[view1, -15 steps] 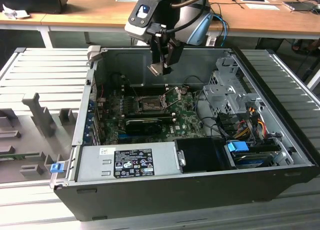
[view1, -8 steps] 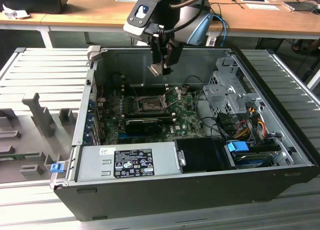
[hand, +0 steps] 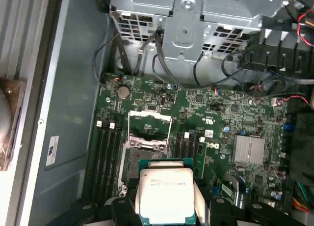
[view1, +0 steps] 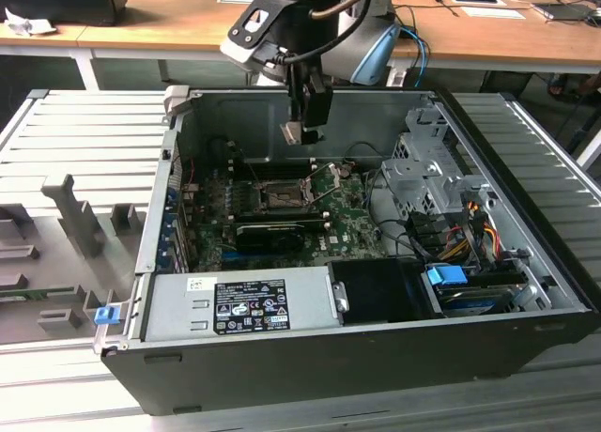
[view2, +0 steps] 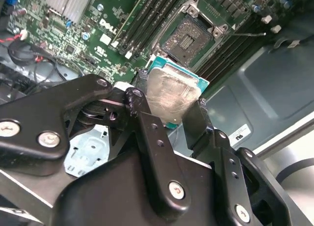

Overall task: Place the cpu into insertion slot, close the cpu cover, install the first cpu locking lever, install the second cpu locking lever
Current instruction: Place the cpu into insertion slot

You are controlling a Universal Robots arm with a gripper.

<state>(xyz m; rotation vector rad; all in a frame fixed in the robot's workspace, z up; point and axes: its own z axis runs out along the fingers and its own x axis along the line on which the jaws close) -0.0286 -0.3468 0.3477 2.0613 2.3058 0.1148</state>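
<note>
Now — gripper [view2: 169, 110] clamped on cpu [hand: 166, 189] | exterior view: above insertion slot [view1: 282, 197] | first wrist view: cpu cover [hand: 149, 117] raised

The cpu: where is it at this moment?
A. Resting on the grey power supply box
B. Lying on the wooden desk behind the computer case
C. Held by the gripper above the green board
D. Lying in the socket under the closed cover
C: in the second wrist view the cpu is clamped in the gripper, and the socket beyond it has no chip in it.
</note>
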